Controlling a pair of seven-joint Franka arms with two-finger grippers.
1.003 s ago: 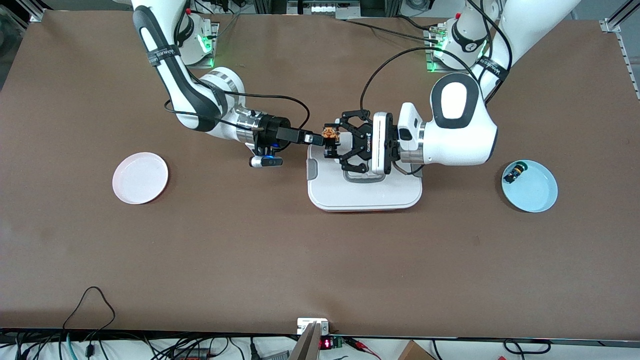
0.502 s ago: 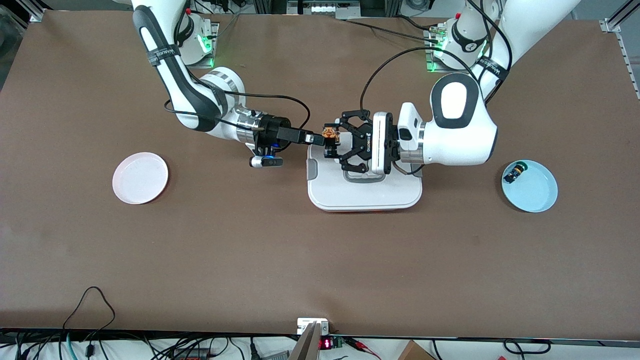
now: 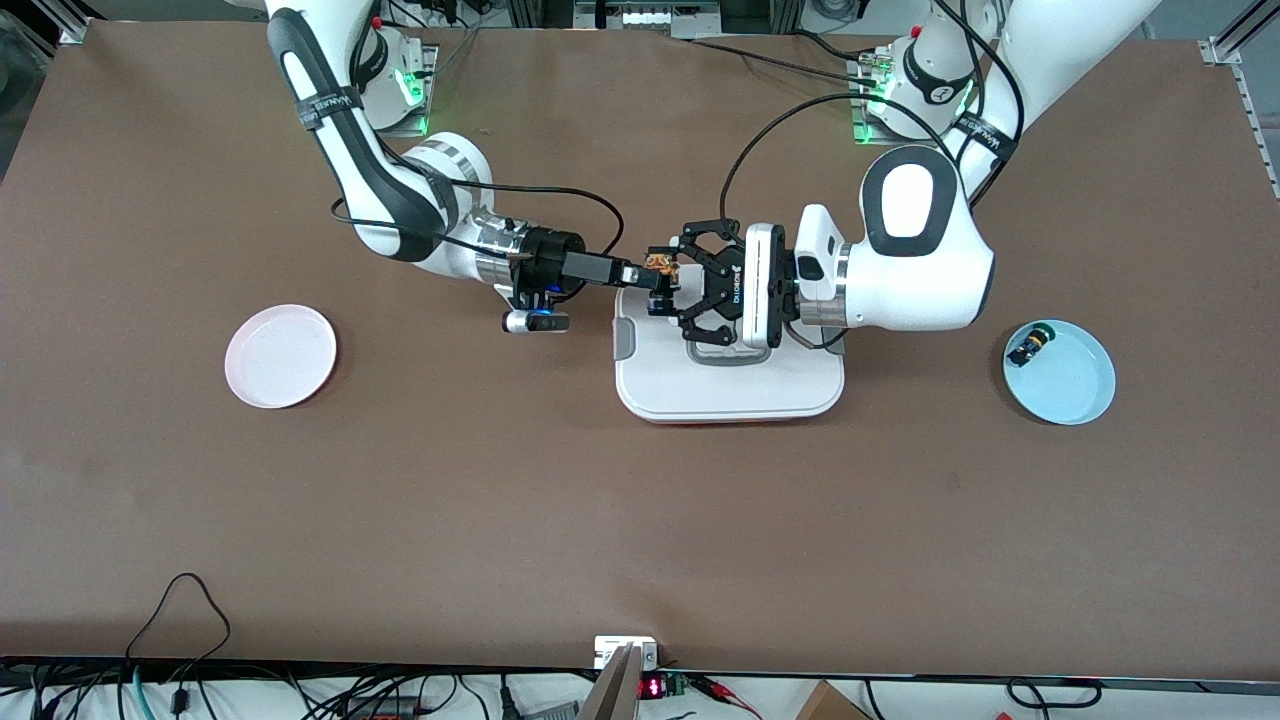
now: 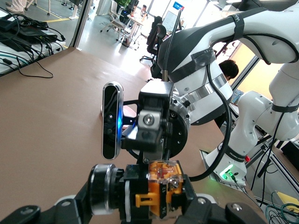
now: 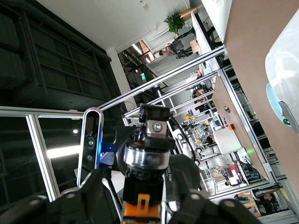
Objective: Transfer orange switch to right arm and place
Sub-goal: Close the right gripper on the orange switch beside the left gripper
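Handover step, mid-air over the white board (image 3: 730, 385). The orange switch (image 3: 659, 266) is held clamped in the left gripper (image 3: 668, 278), above the board's edge toward the right arm's end. The right gripper (image 3: 634, 273) is set against the switch's tip; whether its fingers are shut on it can't be told. Next, probably: right grip confirmed, left released, switch carried to the pink plate (image 3: 280, 356).

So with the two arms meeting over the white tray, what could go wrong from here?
The left gripper holds the small black switch with the orange cap above the white plastic tray. The right gripper reaches only its tip, so a shallow pinch could slip. If the left lets go early, the switch may drop and roll off.
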